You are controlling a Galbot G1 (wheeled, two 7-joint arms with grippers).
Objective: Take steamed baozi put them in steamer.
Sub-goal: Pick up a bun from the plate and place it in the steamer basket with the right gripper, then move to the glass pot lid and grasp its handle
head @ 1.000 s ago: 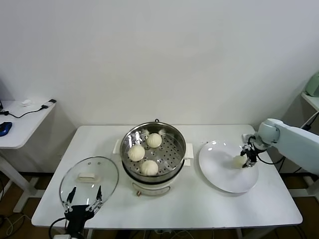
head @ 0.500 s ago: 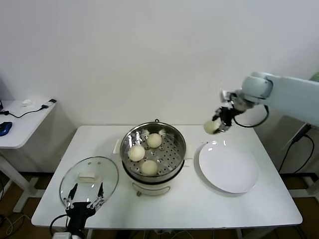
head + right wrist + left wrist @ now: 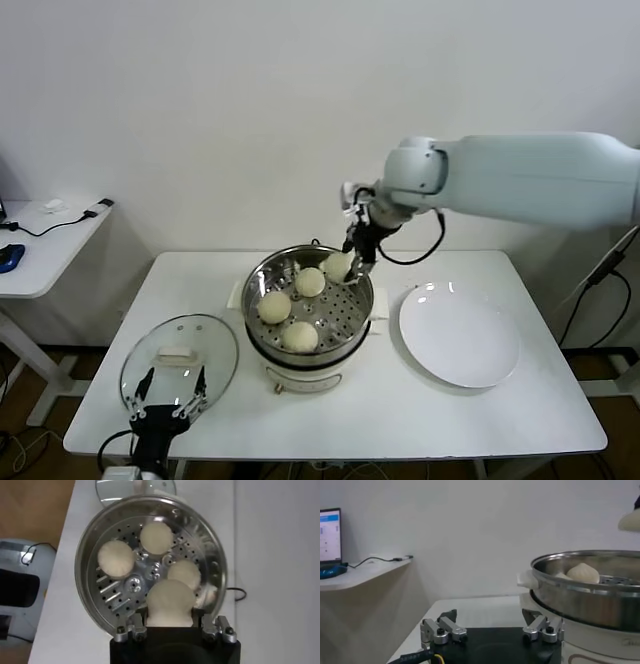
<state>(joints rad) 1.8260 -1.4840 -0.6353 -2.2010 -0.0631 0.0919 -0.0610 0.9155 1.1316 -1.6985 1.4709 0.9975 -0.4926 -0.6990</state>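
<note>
I have the right gripper (image 3: 346, 262) over the steamer (image 3: 308, 300), its jaws clamped on the last baozi (image 3: 170, 601) above the tray's two o'clock gap; three sit inside. I'd lower straight down clear of the rim before releasing. The left gripper (image 3: 165, 412) idles, jaws wide, at the desk's seven o'clock edge.

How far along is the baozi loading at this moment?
Done: three baozi already sit on the perforated tray of the steamer, and the white plate holds none. In hand: the right gripper, jaws shut on the fourth baozi, holds it over the steamer's back right part. Left: lower it and let go. The left gripper idles near the glass lid.
</note>
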